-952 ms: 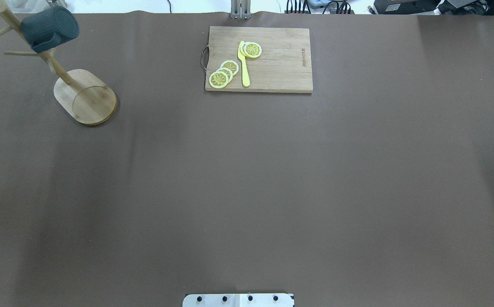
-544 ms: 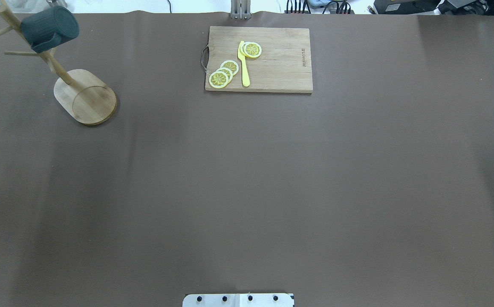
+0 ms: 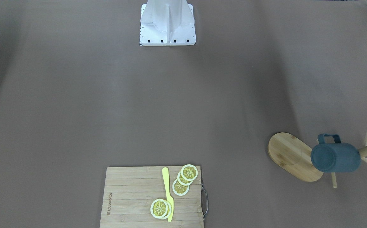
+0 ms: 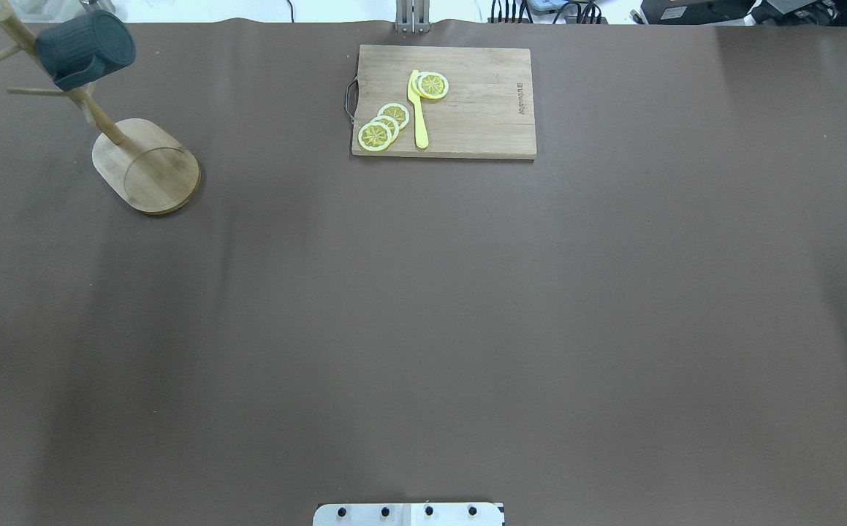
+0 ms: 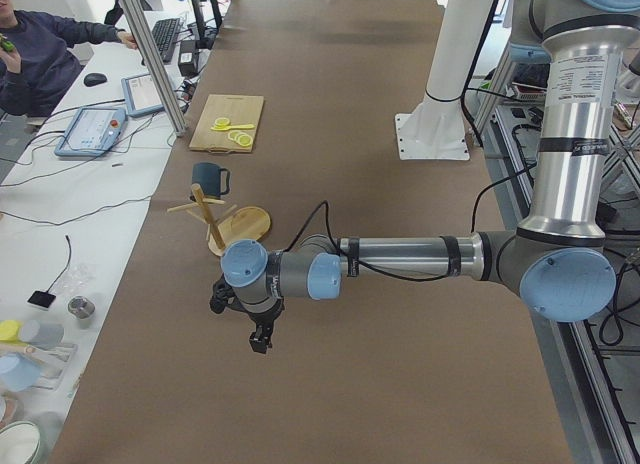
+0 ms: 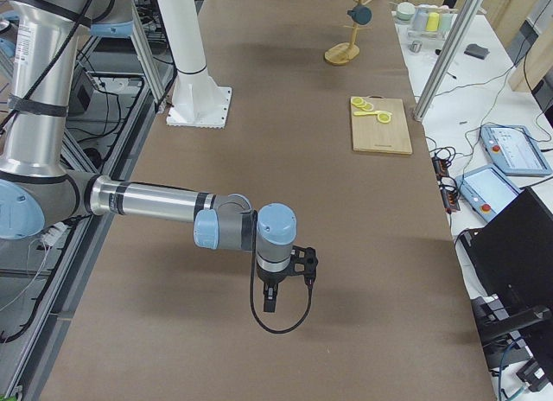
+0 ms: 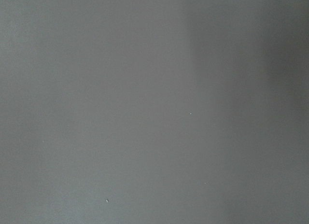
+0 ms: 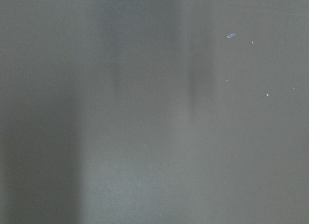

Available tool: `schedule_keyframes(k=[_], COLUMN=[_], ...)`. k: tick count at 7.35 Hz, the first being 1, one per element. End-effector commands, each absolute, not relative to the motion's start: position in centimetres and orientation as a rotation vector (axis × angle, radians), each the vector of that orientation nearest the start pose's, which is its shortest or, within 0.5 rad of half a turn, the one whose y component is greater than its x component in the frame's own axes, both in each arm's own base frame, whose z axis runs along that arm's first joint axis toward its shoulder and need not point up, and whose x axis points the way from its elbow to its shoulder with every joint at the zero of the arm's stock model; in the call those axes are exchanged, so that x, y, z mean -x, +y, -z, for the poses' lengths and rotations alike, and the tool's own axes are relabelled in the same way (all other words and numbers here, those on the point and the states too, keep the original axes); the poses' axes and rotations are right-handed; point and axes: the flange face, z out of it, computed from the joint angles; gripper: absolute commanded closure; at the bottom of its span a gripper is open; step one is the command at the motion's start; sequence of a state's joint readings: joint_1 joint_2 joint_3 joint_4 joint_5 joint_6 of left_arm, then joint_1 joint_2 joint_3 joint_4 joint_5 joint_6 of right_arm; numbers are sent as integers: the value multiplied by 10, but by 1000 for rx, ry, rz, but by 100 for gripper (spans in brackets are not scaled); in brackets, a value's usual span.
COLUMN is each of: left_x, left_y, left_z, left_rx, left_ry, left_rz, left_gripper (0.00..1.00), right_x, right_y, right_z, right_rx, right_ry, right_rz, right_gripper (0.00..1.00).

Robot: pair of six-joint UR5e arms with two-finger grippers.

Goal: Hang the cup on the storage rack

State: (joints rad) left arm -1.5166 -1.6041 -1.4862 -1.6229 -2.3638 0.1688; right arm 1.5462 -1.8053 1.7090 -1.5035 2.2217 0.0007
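The dark blue-grey cup [image 4: 85,49] hangs by its handle on an upper peg of the bamboo storage rack [image 4: 147,166] at the table's far left corner. Across the table, the cup [image 3: 335,157] lies sideways over the rack's oval base [image 3: 289,155], bottom towards the camera. No gripper touches it. My left gripper [image 5: 258,339] shows only in the exterior left view, pointing down over bare table a short way from the rack [image 5: 245,224]. My right gripper [image 6: 268,302] shows only in the exterior right view, far from the cup [image 6: 363,15]. I cannot tell whether either is open or shut.
A wooden cutting board [image 4: 481,109] with a yellow knife [image 4: 418,109] and lemon slices [image 4: 383,126] lies at the far middle. The robot's white base [image 3: 167,25] stands at the near edge. A person [image 5: 40,54] sits beyond the table end. Both wrist views show only brown table cover.
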Motion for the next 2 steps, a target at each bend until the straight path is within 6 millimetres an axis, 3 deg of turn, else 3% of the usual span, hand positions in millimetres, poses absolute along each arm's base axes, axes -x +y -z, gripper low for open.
schedule_keyframes(k=[1, 2], left_x=[35, 35], left_y=[-505, -504], left_z=[-678, -679], left_rx=[-47, -48], left_ry=[793, 793], left_rz=[-214, -213], left_gripper=[1, 1], right_x=[-63, -63], right_y=[-390, -391], right_z=[-696, -694], right_rx=[36, 33], right_ry=[-651, -652], right_rz=[14, 15], right_gripper=[0, 0])
